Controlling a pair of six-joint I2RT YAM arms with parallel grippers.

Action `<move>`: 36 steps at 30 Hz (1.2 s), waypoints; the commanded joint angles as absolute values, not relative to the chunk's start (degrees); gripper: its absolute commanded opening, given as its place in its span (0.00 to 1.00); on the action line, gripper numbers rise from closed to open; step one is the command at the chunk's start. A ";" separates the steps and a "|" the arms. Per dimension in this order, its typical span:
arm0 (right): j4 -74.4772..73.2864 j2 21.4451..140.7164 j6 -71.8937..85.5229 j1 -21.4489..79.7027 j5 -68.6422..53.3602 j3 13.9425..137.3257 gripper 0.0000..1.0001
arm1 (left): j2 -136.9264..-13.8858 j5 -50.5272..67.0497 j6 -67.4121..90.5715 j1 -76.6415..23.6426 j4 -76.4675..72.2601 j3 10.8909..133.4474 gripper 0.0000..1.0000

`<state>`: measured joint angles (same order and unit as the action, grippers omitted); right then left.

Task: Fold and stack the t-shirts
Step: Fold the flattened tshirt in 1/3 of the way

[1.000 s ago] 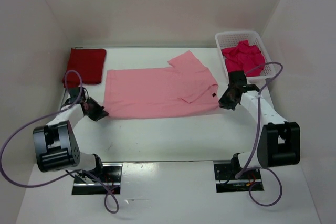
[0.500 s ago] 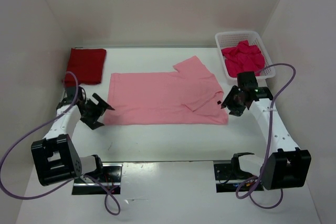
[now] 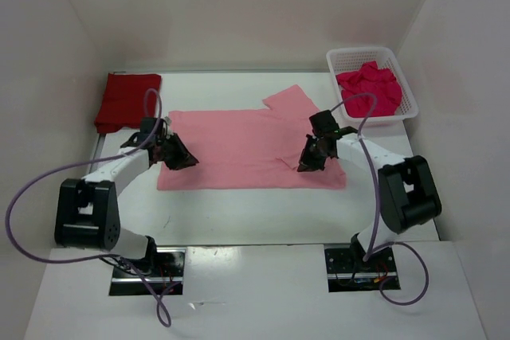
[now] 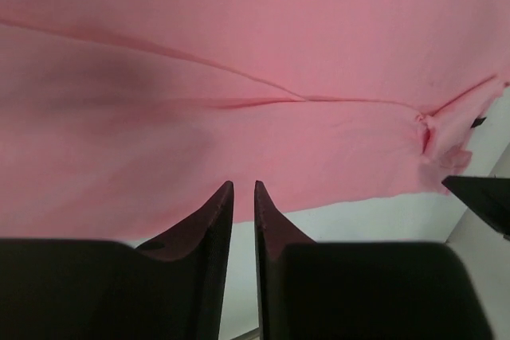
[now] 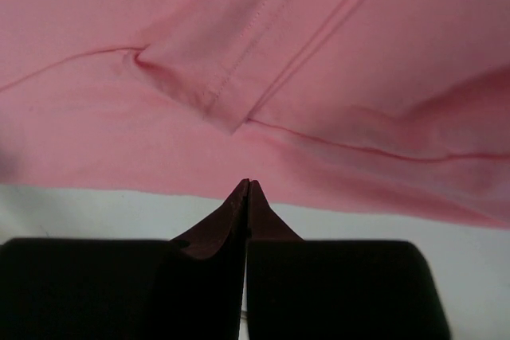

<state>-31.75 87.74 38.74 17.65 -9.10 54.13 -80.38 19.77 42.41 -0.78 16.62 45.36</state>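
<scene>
The light pink t-shirt lies flat across the middle of the table, with one sleeve folded over its right part. My left gripper is low over its left end. In the left wrist view the gripper shows only a narrow gap, with nothing between the fingers and the pink cloth just beyond. My right gripper is over the shirt's right part. In the right wrist view it is shut and empty at the hem. The dark red shirt lies folded at the back left. The crimson shirt is bunched in the basket.
The white lattice basket stands at the back right corner. White walls enclose the table on the left, back and right. Purple cables loop from both arms. Bare white table lies between the pink shirt and the arm bases.
Both grippers have swung inward from beside the pink shirt's ends to over the shirt. The left jaws have narrowed and the right jaws have shut. The shirt's right edge has shifted a little.
</scene>
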 commanded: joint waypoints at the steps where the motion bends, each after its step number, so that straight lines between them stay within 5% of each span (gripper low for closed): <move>1: -23.91 91.91 40.17 19.51 -7.66 56.68 0.00 | -84.89 19.86 42.89 -3.16 9.41 48.16 0.23; 36: -20.92 99.49 42.10 20.04 -2.19 56.60 0.00 | -86.31 13.36 43.68 -3.78 5.63 41.48 0.32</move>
<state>-22.39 97.56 42.37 19.59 -3.33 54.57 -87.85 14.20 43.75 -3.84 7.22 41.80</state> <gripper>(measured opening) 0.001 0.315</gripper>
